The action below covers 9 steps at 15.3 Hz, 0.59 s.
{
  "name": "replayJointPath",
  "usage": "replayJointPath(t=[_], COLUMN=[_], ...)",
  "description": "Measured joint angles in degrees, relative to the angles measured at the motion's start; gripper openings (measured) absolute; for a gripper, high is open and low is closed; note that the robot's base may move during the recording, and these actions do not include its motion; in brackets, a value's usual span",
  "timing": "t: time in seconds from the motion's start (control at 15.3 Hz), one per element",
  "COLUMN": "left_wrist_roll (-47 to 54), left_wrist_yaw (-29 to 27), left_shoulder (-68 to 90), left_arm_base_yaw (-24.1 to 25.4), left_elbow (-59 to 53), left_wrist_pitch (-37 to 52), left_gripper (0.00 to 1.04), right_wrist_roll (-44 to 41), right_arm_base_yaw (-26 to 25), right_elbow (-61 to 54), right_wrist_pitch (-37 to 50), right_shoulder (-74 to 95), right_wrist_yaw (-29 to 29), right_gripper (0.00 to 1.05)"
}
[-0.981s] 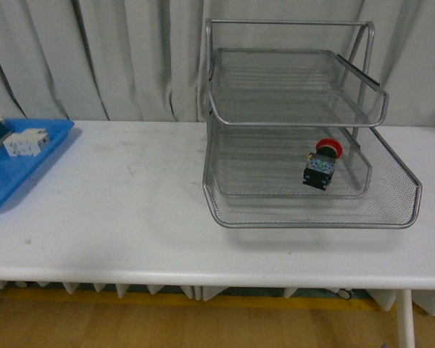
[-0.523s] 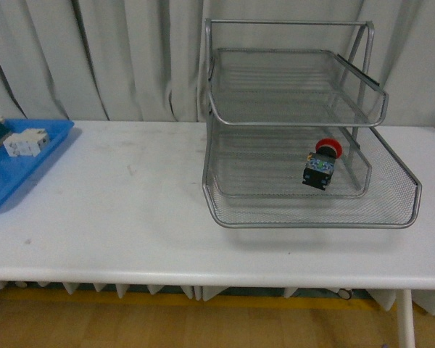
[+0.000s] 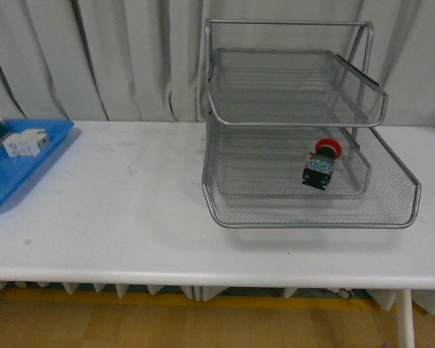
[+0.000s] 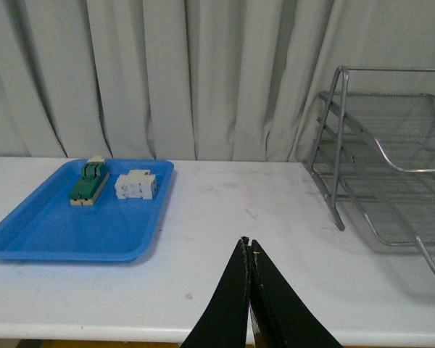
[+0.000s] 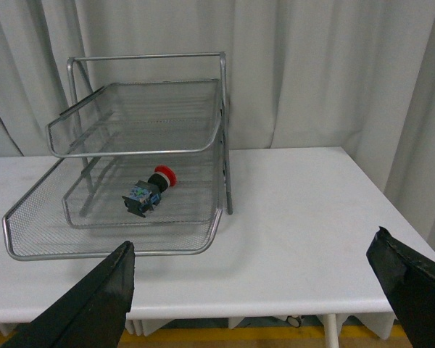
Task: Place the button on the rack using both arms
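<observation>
The button [image 3: 320,165], red cap on a dark body, lies on its side in the lower tier of the silver wire rack [image 3: 304,210] on the right of the table. In the right wrist view the button [image 5: 148,191] rests in the rack [image 5: 109,246], far beyond my right gripper [image 5: 254,283], whose fingers stand wide open and empty. My left gripper [image 4: 249,246] is shut with nothing in it, over the table's front edge, between the blue tray and the rack [image 4: 380,167]. Neither arm shows in the front view.
A flat blue tray [image 3: 7,185] at the table's left edge holds a white block [image 4: 135,185] and a green-and-cream part [image 4: 88,183]. White curtains hang behind. The white table [image 3: 130,217] runs on well past the rack on the right.
</observation>
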Motion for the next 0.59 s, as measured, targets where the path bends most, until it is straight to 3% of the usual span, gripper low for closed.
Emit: replayJointPath(t=[0.33,0.46,0.59], left_wrist_roll=[0.0,0.0,0.0], left_wrist_yaw=[0.0,0.0,0.1], left_shoulder=[-5.5,-13.9,-15.2], left_arm_base_yaw=[0.0,0.0,0.0], left_elbow=[0.0,0.0,0.0], left_wrist_pitch=[-5.8,-16.7,-16.3], left_gripper=[0.02,0.02,0.02], right_wrist_roll=[0.0,0.0,0.0], right_arm_base_yaw=[0.0,0.0,0.0], right_elbow=[0.0,0.0,0.0], right_wrist_pitch=[0.0,0.0,0.0], right_shoulder=[0.0,0.0,0.0], right_wrist_yaw=[0.0,0.0,0.0], right_gripper=[0.98,0.98,0.98])
